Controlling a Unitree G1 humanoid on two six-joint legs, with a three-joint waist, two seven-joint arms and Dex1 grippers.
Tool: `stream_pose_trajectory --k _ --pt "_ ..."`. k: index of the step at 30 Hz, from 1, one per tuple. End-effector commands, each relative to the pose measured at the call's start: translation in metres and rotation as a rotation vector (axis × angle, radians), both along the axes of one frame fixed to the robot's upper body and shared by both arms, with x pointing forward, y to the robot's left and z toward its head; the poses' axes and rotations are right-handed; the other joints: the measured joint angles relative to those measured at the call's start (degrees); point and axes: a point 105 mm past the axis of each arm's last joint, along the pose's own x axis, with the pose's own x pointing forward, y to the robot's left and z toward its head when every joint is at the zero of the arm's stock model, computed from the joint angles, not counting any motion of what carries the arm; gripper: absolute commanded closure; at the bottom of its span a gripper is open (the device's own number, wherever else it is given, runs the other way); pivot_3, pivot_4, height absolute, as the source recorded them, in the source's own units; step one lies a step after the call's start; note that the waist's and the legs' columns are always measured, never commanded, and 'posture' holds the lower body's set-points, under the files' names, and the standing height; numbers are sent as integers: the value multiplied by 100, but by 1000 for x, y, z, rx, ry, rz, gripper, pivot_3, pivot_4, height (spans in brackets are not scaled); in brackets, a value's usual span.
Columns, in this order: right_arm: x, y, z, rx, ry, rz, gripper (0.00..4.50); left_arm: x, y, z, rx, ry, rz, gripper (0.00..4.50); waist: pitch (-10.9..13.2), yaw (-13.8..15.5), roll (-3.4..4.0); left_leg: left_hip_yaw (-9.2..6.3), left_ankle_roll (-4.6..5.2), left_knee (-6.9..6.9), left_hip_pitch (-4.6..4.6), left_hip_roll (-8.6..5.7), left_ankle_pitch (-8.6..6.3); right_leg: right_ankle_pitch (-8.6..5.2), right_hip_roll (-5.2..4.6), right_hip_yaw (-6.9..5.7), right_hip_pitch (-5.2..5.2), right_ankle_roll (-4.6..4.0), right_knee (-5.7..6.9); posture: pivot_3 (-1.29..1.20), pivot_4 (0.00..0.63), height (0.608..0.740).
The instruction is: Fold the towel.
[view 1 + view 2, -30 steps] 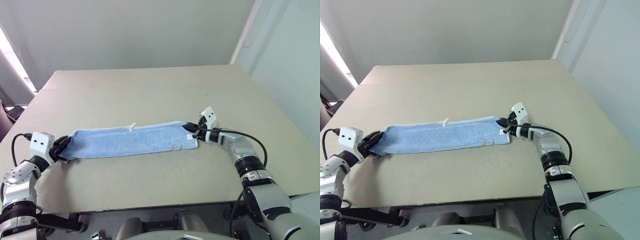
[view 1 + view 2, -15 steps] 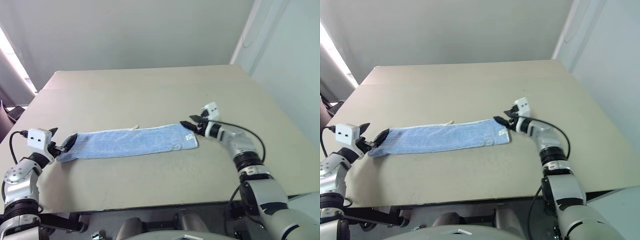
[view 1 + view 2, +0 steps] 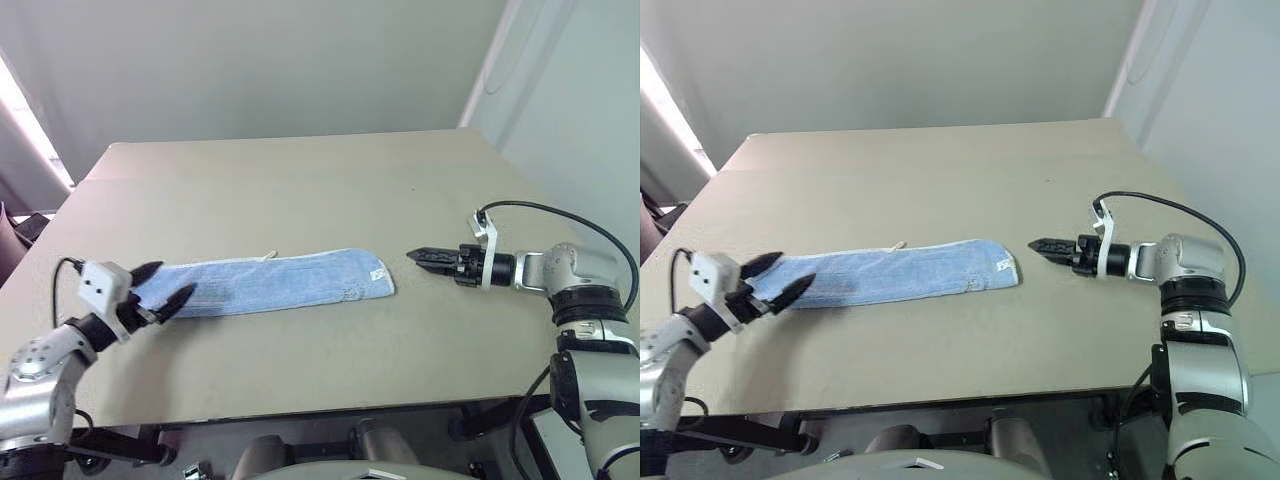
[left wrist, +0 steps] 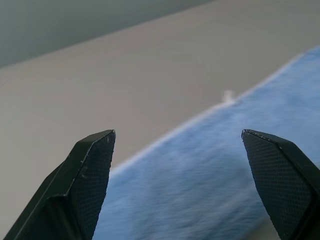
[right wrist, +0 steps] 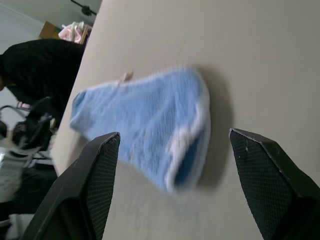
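A broad, beige, matte rectangular surface (image 3: 300, 180) is filling the middle of the room. A plain grey-green wall (image 3: 260, 60) is rising behind it, a paler wall (image 3: 580, 110) is standing at the right, and daylight is glaring in from the left edge.

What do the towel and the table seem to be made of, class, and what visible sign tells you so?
Towel: soft looped cloth, probably terry; light blue fuzzy nap with a white stitched edge, lying limp and flat.
Table: smooth, matte beige top, likely laminate or painted board; even colour, no grain, a faint seam near its left side.
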Motion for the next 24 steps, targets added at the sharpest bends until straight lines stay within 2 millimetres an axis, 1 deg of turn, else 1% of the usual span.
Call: stream_pose_trajectory --k 1,5,9,12,16,19,24 --pt "-9 7 2 58 39 44 871 -3 -25 0 53 1 -105 242 0 -8 0 2 0 2 -1 0 0 0 3 2 1 1 0 0 0 740" --pt "-16 23 -9 105 105 75 871 -5 -41 -9 71 14 -155 242 0 -15 0 12 1 2 0 -1 0 -4 10 12 11 5 0 0 0 740" --pt "-19 41 -18 130 144 99 871 -6 -48 -7 34 14 -175 242 0 -3 0 10 1 3 1 0 1 -5 17 15 12 9 4 0 0 740" --pt "-17 53 -19 162 160 101 871 -8 -51 -7 44 26 -190 242 0 0 0 8 1 3 2 -1 0 -3 16 14 11 7 3 0 0 740" --pt "-7 67 -27 167 171 67 871 -5 -54 0 15 31 -185 242 -2 -14 -3 9 1 3 1 -2 0 -1 13 15 11 5 -4 0 0 740" --pt "2 74 -29 176 175 23 871 -9 -58 -6 48 47 -203 242 -4 -62 -6 10 1 3 2 -1 1 -1 13 15 13 6 -3 0 0 740" --pt "10 73 -33 177 181 -39 871 -11 -60 -6 31 46 -190 242 -4 -150 -6 9 1 4 2 -1 1 -3 13 16 27 7 0 0 0 740"
